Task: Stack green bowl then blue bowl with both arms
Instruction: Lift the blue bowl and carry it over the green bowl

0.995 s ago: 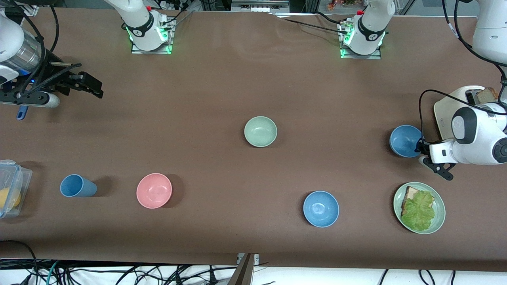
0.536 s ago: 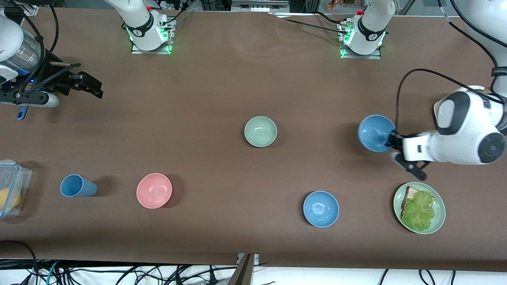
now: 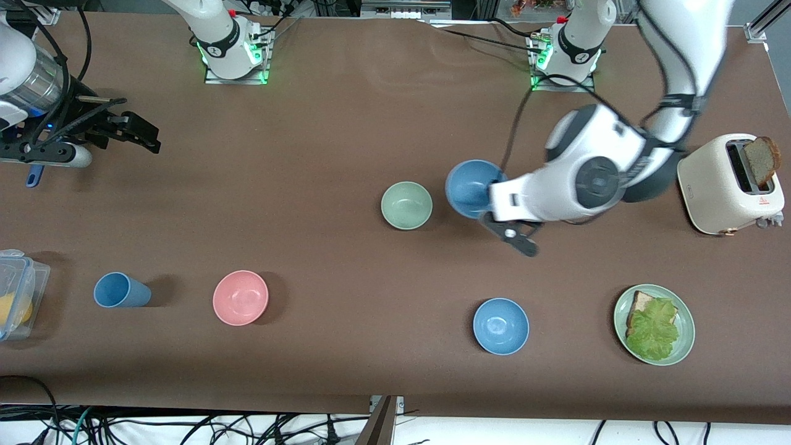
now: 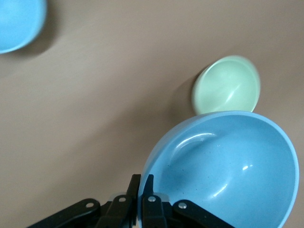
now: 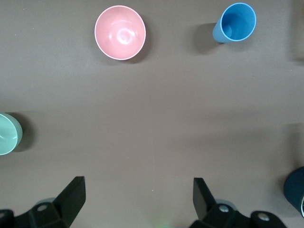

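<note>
Left gripper [image 3: 488,201] up over the counter [image 3: 346,142], fingers clamped on the blue bowl [image 3: 471,188] rim, just beside the green bowl [image 3: 406,206] sitting mid-counter. Best centred squarely over the green bowl, levelled, lowered until nested, then released. Right gripper [image 3: 139,133] waiting at its own end, fingers apart, empty. No readable writing anywhere.
</note>
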Controlling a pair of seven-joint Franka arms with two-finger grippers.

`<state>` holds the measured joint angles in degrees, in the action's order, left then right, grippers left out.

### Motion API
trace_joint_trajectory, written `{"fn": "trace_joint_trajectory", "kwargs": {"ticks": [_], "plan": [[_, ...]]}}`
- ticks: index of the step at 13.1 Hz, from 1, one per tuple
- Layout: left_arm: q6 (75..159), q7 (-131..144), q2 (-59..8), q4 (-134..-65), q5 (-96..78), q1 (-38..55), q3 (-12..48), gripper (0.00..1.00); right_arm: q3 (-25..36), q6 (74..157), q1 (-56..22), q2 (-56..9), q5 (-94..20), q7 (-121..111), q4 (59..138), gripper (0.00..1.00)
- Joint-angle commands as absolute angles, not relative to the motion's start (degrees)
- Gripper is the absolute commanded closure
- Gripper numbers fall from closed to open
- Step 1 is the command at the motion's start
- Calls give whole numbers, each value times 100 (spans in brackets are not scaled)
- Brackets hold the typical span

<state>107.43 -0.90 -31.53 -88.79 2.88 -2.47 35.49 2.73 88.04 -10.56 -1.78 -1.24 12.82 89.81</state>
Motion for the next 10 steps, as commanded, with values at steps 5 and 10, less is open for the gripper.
{"fn": "trace_joint_trajectory", "kwargs": {"ticks": [5, 10], "plan": [[12094, 835, -3999, -8736, 237, 1011, 2883, 100, 185, 8789, -1011, -220, -114, 1301, 8824, 0], [12103, 756, -4131, -8850, 308, 1133, 2856, 100, 158, 8798, -1046, -220, -114, 1301, 8807, 0]]}}
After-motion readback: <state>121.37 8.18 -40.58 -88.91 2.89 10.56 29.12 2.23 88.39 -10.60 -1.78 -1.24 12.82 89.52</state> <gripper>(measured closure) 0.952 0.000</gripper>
